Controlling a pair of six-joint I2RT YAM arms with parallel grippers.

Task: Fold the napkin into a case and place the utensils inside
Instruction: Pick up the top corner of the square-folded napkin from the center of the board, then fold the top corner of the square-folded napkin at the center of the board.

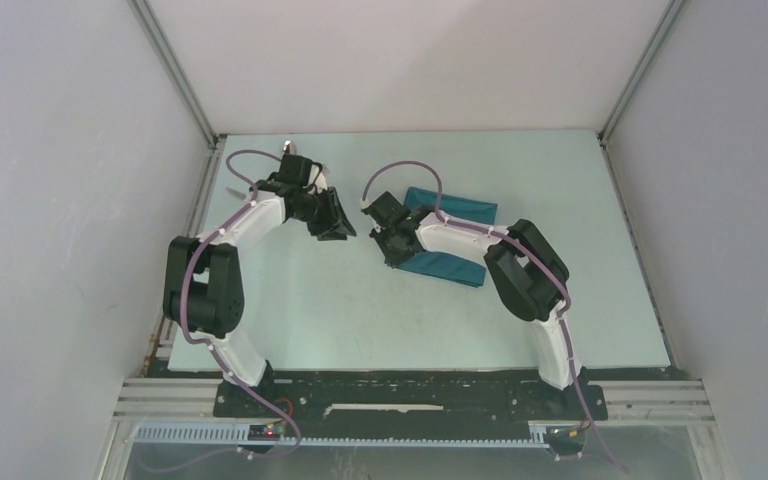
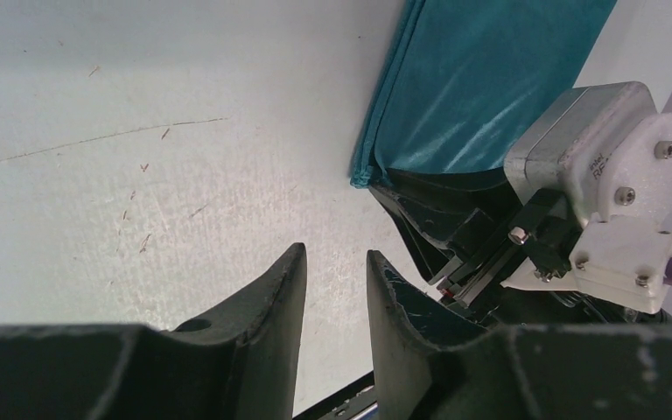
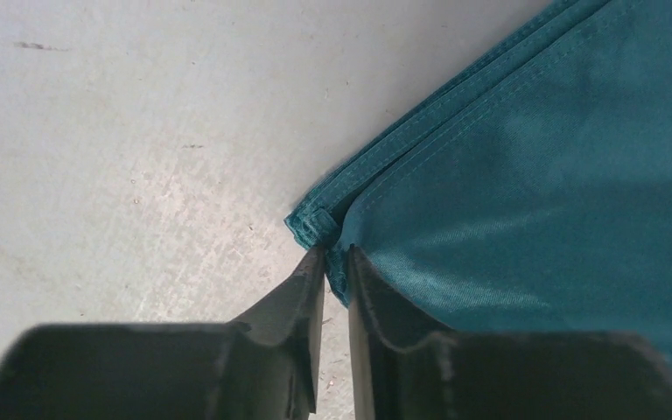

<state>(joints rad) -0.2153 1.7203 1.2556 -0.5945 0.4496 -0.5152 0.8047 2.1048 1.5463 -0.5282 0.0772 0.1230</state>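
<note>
Starting from the left edge of the bench (image 1: 360,320), the left tool (image 2: 337,258) comes first. It hangs over bare bench, a little left of the centre. Its two fingers stand slightly apart with nothing between them, so it is released.

Just to its right is the right tool (image 3: 333,255), set low at a corner on the left end of the napkin (image 3: 534,175). Its fingers are almost together and the stitched edge of the cloth passes between the tips, so it is clenched on that corner. The napkin lies folded in several layers, right of the centre in the far half of the bench, apart from every edge.

In the top view the right forearm (image 1: 450,238) crosses the cloth. Only a near strip and a far strip show there, and the pinched corner is hidden under the tool. The right wrist view alone shows the grip and the stacked hems. The left wrist view shows the right tool from the side, with its grey camera housing (image 2: 595,140) in front of the cloth, but its fingertips there are dark and hard to make out. Both wrist views cut the napkin off.
</note>
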